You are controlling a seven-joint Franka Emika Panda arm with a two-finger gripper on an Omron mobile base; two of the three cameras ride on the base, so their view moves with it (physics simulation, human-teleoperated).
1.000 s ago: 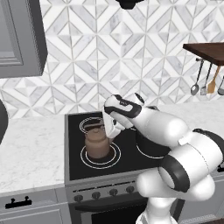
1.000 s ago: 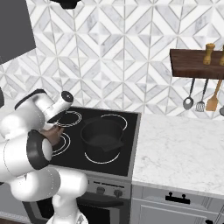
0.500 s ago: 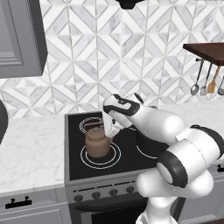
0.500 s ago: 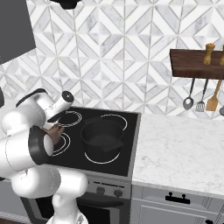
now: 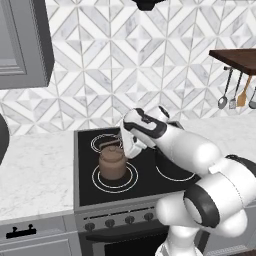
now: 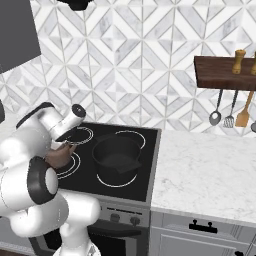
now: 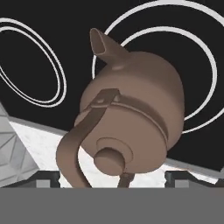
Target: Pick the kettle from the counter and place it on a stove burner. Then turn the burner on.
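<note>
The copper kettle [image 5: 112, 165] sits inside the large double-ring burner [image 5: 114, 178] at the near left of the black cooktop [image 5: 90, 192], so the placing step looks done; the burner, judging by the task, remains to be switched on at the front knobs [image 5: 110, 222]. The pincer [image 7: 113, 178] hangs spread just above the kettle, its tips either side of the arched handle [image 7: 81, 140], gripping nothing.

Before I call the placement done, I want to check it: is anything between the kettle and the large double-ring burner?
Nothing visible. The kettle already sits inside the large double-ring stove burner, and the gripper is open around its handle. The black pot stands apart on the neighbouring burner.
</note>
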